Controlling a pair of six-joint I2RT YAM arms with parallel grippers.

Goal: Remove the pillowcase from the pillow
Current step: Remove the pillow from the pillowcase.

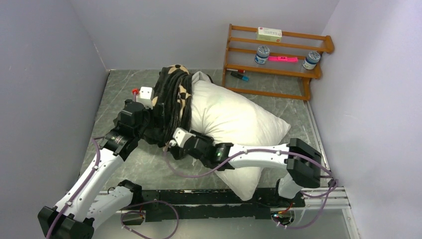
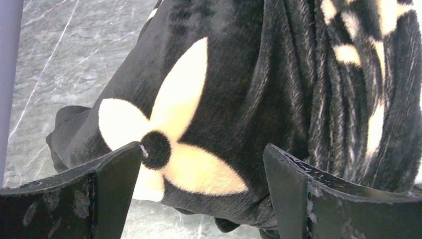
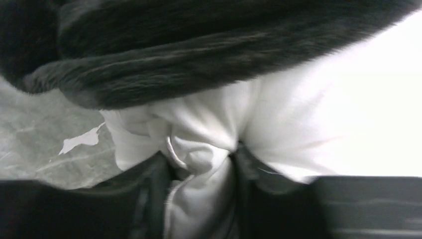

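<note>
1. The pillowcase is bunched over the far end of the pillow, toward the far-left corner of the desk.
2. My right end effector is clenched on a small fold of pillow, which may slip.
3. My left end effector is released, so a shallow bite could lose the plush.

Grey marble table: white pillow, wooden rack on it.

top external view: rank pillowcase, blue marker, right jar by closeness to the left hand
1. pillowcase, beside the left hand, bunched on the pillow
2. blue marker, low in the wooden rack
3. right jar, rack's right end
</note>
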